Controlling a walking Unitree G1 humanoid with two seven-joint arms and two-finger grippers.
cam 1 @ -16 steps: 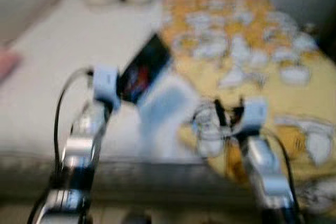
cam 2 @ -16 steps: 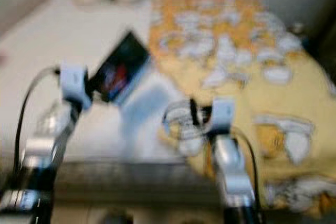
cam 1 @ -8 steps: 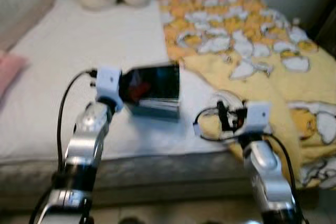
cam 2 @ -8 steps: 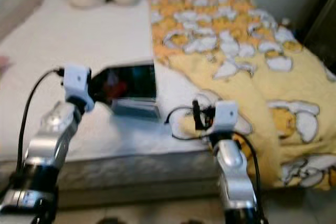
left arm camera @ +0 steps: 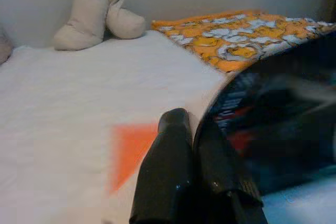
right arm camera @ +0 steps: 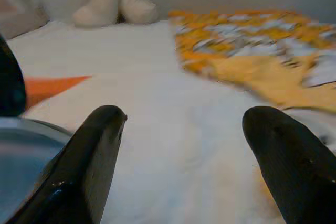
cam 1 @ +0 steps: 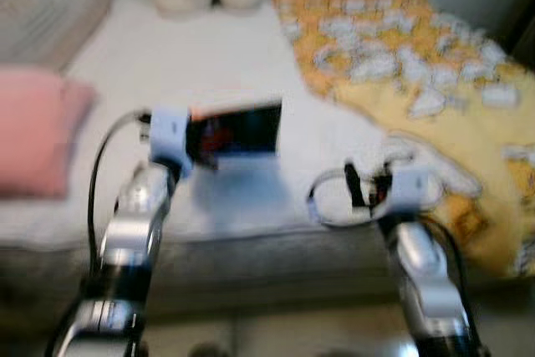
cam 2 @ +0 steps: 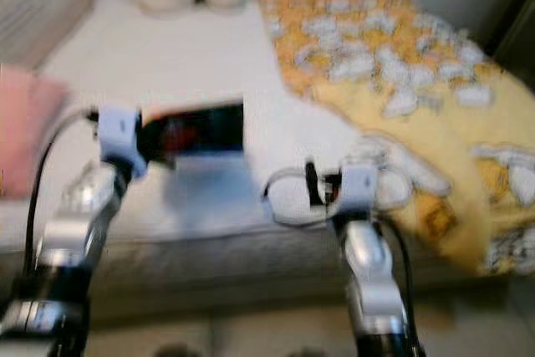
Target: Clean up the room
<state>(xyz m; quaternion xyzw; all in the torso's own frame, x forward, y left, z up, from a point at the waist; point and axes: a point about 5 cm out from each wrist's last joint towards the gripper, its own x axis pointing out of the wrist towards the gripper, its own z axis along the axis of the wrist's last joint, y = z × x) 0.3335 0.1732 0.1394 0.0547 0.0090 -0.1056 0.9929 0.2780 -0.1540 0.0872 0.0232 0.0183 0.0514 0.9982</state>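
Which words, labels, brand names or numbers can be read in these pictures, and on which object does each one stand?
No text can be read.
Dark flat package held by the left end effector: red and pale print, too blurred to read.
Yellow blanket on the bed: white and orange cartoon pattern, no legible words.
Pink pillow, cream plush toy and white sheet: no lettering visible.

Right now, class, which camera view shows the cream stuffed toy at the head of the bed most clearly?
The left wrist view: the cream stuffed toy appears whole and sharp against the wall, on the white sheet. The right wrist view shows it smaller and softer. Both eye views blur it and crop it at the top edge.
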